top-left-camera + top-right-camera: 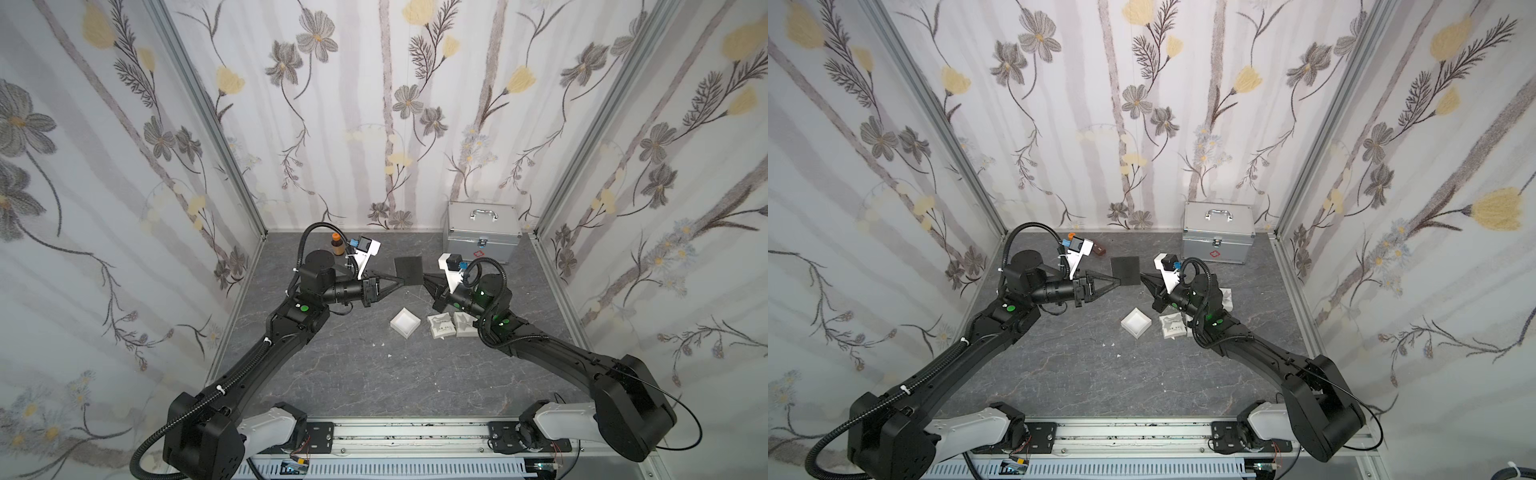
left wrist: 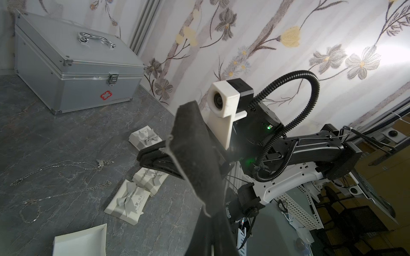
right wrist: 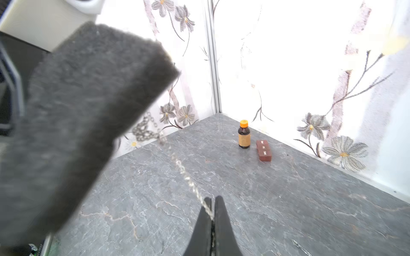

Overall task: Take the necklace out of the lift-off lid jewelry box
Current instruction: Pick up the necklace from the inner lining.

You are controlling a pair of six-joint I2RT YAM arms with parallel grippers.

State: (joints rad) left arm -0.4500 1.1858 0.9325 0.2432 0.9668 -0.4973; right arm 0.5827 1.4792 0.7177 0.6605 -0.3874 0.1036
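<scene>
**Necklace being drawn off its pad, above the bench**

The left tool (image 1: 400,283) is clamped on one edge of the dark foam pad (image 1: 408,270). It holds the pad clear of the bench (image 1: 353,374), just far of the open box (image 1: 404,323). The right tool (image 3: 211,206) is pressed together on the necklace (image 3: 188,177). The fine chain runs taut from the tips up to a bunched length hanging at the pad's edge. The task's thing is thus out of the box, in the air between the two tools, with part of it apparently caught on the pad.

The pose follows from a division of labour. One tool anchors the pad so that the other can pull the chain off without dragging the pad along. Both are raised, probably so that the chain hangs free of snags.

The box shows only white inside, and bow-topped lids (image 1: 440,326) sit just right of it. Two other chains (image 2: 55,166) lie loose on the bench.

Judged step: freeing the last of the chain from the pad. A hard tug could snap so slight a chain.
</scene>
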